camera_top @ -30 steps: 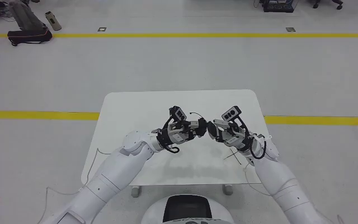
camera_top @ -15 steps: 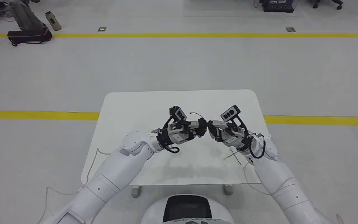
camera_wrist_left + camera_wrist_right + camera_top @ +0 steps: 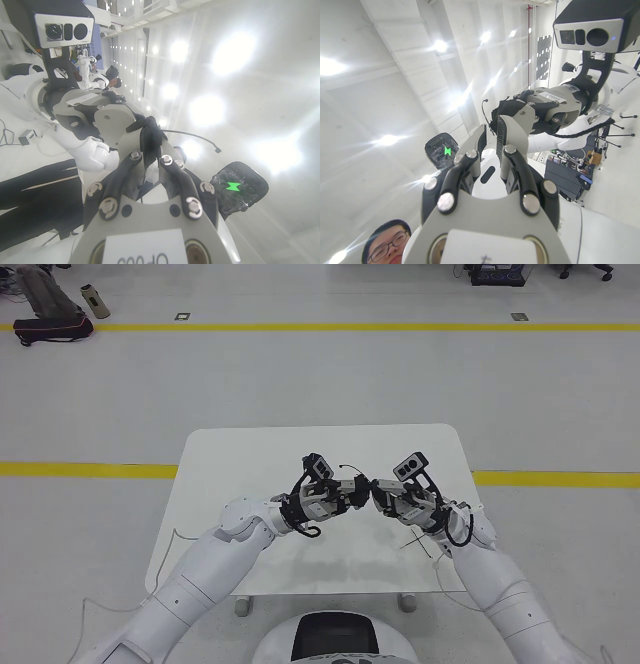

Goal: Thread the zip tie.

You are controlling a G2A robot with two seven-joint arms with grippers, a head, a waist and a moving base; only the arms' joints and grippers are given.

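The left gripper [image 3: 150, 146] is clamped on one end of the zip tie [image 3: 196, 135] and holds it up above the table [image 3: 250, 464], with the strap arcing free to its small square head. The right gripper [image 3: 492, 126] sits nose to nose with it, fingers almost shut. The tie looks very light, thin and springy, and its slick plastic will likely bow or twist under a push. I'd take the free strap close behind the head, flat across the pads, to steady it for threading.
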